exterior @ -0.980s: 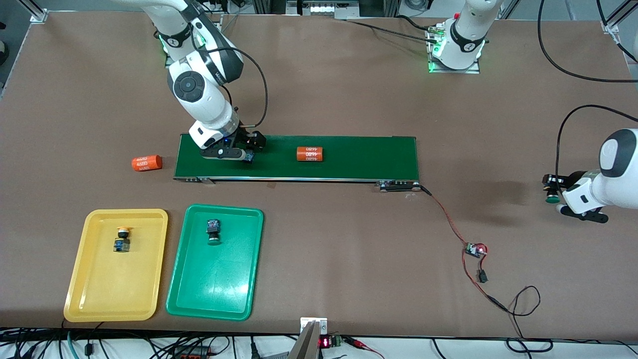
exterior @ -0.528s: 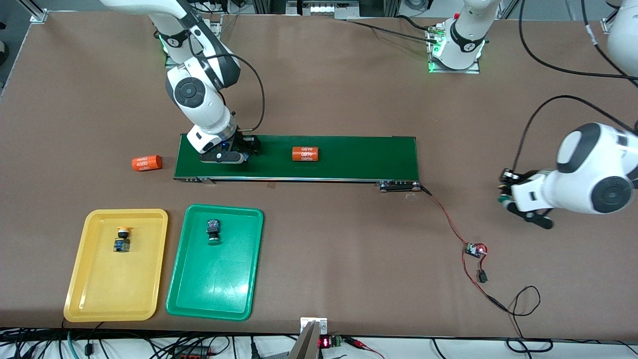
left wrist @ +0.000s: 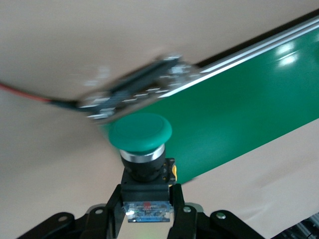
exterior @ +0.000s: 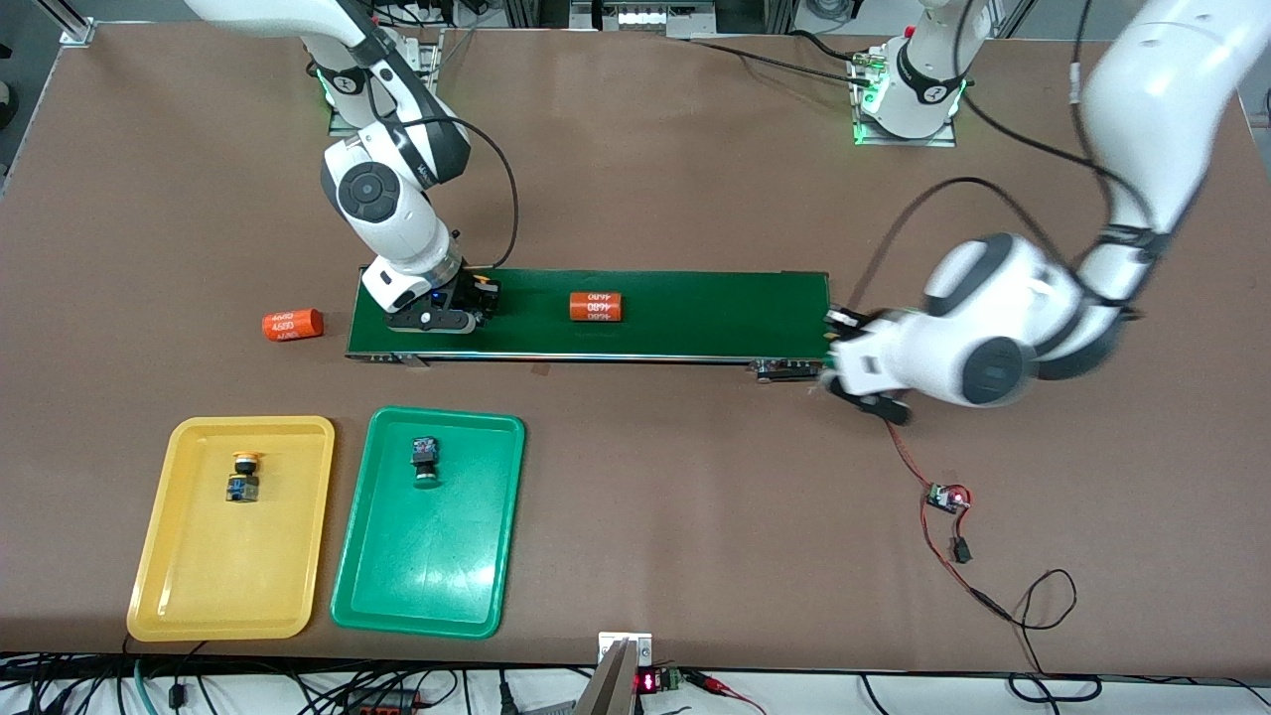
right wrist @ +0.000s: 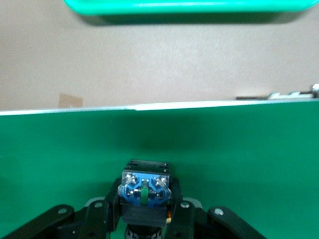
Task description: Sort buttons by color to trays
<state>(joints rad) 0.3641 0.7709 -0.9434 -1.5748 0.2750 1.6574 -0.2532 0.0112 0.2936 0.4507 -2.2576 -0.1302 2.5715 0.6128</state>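
Brown tabletop (exterior: 635, 179) carries a long dark-green conveyor belt (exterior: 695, 313), with two trays nearer the front camera toward the right arm's end. We note one yellow-capped button (exterior: 241, 477) in the yellow tray (exterior: 159, 556) and one green-capped button (exterior: 424, 463) in the green tray (exterior: 447, 586). We see the right gripper (exterior: 467, 308) low on the belt at its right-arm end, jaws clenched on a button (right wrist: 144, 191) with a dark body and blue terminal face. We see the left gripper (exterior: 844, 353) over the belt's left-arm end, jaws grasping another green-capped button (left wrist: 140, 134), cap outward. One orange cylinder (exterior: 596, 306) lies on the belt; a second orange cylinder (exterior: 293, 325) lies on the tabletop just off its right-arm end.
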